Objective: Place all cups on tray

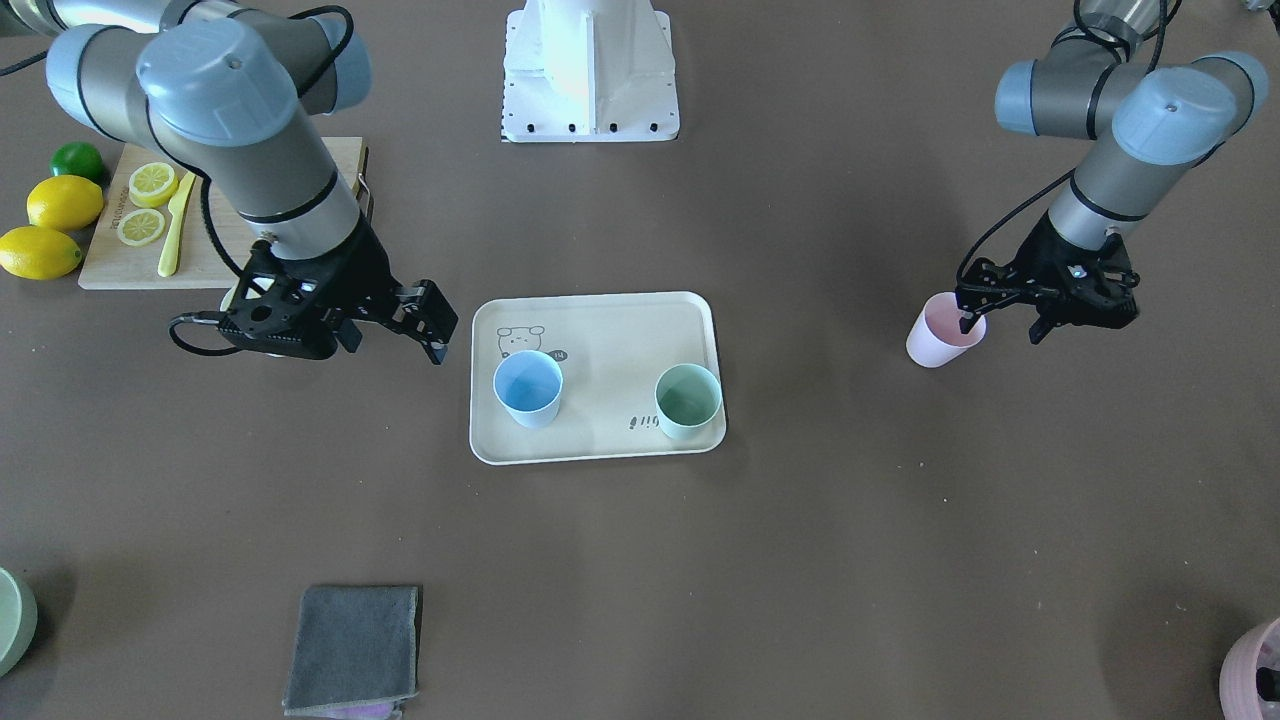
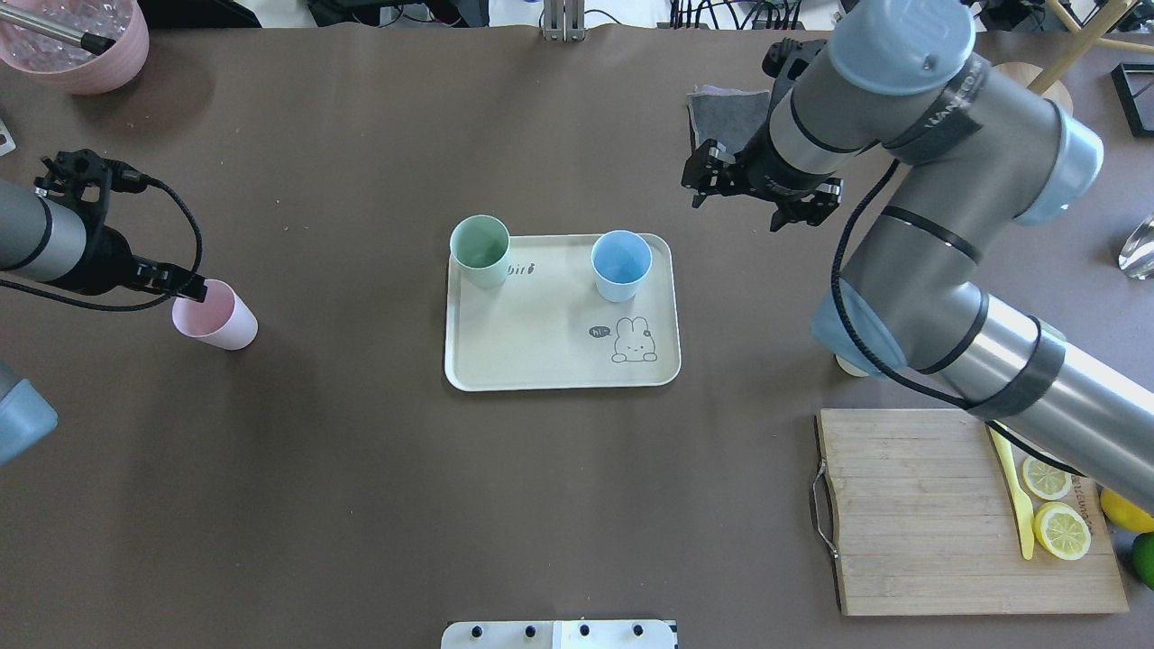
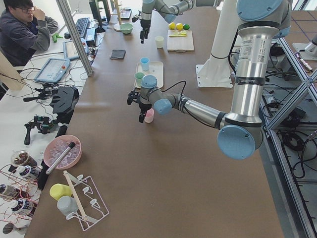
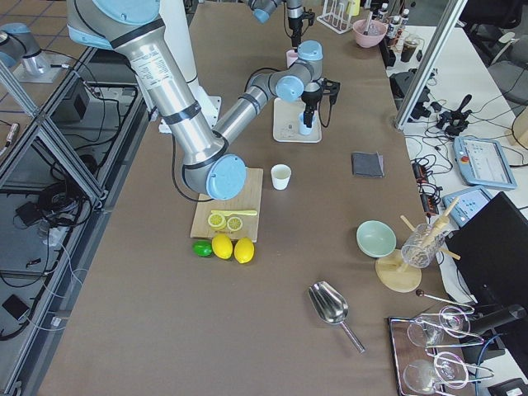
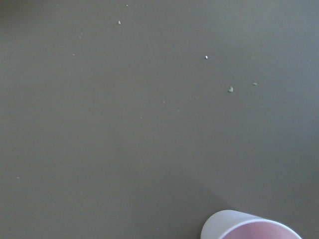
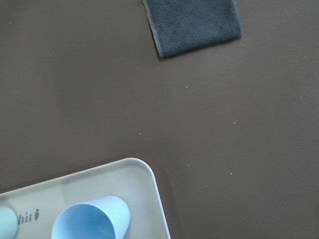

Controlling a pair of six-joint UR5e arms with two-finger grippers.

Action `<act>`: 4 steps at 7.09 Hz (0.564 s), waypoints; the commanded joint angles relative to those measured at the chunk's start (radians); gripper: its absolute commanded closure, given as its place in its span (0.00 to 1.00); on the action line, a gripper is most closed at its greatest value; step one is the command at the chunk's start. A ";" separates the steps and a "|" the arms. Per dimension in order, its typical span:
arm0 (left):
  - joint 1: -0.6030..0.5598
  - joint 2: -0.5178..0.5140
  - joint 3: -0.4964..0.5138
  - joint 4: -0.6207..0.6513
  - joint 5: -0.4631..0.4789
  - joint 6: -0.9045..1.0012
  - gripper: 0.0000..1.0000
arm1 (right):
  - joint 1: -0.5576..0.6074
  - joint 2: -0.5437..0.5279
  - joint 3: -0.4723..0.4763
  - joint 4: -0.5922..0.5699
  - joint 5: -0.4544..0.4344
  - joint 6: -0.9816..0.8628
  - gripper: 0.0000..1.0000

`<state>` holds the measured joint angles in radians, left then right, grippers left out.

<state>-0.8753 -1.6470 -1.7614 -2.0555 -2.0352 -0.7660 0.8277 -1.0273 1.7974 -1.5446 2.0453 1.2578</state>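
The cream tray (image 1: 600, 325) (image 2: 541, 347) lies mid-table. The light blue cup (image 1: 528, 388) (image 2: 620, 265) (image 6: 89, 221) and the mint green cup (image 1: 688, 400) (image 2: 480, 251) stand on it. The pale pink cup (image 1: 938, 338) (image 2: 216, 315) (image 5: 249, 228) stands on the table, off the tray. My left gripper (image 1: 1000, 328) (image 2: 194, 290) is open at its rim, one finger inside it. The pale yellow cup (image 4: 281, 176) (image 3: 159, 41) stands by the cutting board, mostly hidden by my right arm in the overhead view. My right gripper (image 1: 430, 325) (image 2: 737, 205) is open and empty beside the tray.
A bamboo cutting board (image 2: 902, 514) (image 1: 110, 265) holds lemon slices and a yellow knife, with lemons and a lime beside it. A grey cloth (image 1: 352, 648) (image 6: 192, 22) lies beyond the tray. A dusky-pink container (image 2: 77, 45) and a pale green bowl (image 1: 10, 620) sit at the far corners.
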 commanded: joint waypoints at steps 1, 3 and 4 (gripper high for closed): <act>0.044 0.001 0.054 -0.066 0.004 -0.024 0.93 | 0.062 -0.092 0.077 -0.022 0.022 -0.099 0.00; 0.038 0.004 0.008 -0.057 -0.006 -0.016 1.00 | 0.132 -0.128 0.089 -0.022 0.090 -0.141 0.00; 0.029 -0.006 -0.033 -0.028 -0.032 -0.016 1.00 | 0.140 -0.199 0.115 -0.017 0.092 -0.231 0.00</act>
<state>-0.8387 -1.6461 -1.7507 -2.1073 -2.0440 -0.7833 0.9457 -1.1619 1.8893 -1.5650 2.1212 1.1098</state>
